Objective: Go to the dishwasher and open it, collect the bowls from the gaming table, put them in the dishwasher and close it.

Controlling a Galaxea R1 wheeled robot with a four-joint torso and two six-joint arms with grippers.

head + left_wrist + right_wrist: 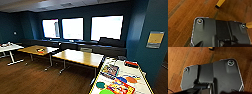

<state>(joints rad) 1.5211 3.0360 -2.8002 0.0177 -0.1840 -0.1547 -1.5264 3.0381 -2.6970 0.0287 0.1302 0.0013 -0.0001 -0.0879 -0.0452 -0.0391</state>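
four bowls [131,79] on the gaming table [143,87], two wooden tables [80,57] beyond; hand states impossible to tell

Head camera high, facing windows [75,28], wrist cameras probably close above wood floor [180,25]

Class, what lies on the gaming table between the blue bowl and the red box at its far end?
In the head view, a small multicoloured item lies on the white tabletop between the blue bowl and the red box.
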